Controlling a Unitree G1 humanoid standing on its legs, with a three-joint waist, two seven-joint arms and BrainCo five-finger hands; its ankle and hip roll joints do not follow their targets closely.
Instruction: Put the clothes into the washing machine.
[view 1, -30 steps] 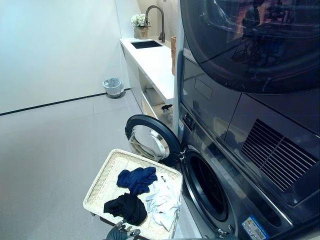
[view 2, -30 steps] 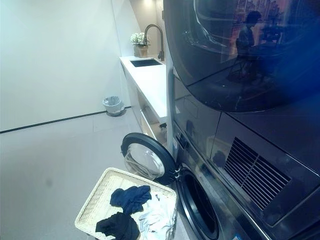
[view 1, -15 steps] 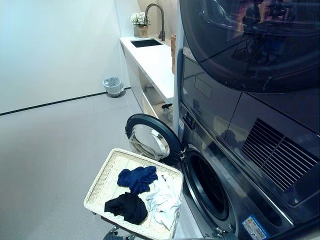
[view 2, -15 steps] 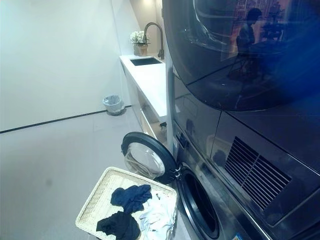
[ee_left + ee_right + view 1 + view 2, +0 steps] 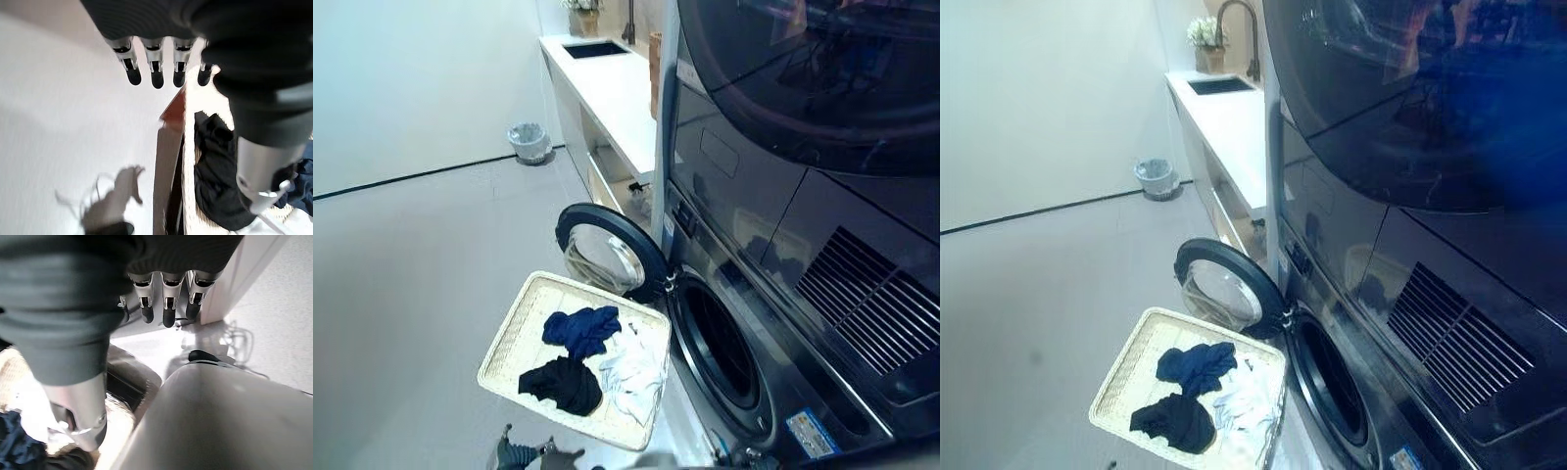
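We see three clothes, a navy garment, a black garment and a white garment, lying in the wicker laundry basket just beside the washing machine's open round door. Our left hand and right hand hang with fingers straight, holding nothing.

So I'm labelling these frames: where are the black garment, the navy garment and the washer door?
black garment (image 5: 563,384), left eye view, its middle
navy garment (image 5: 580,329), left eye view, its middle
washer door (image 5: 607,257), left eye view, its glass
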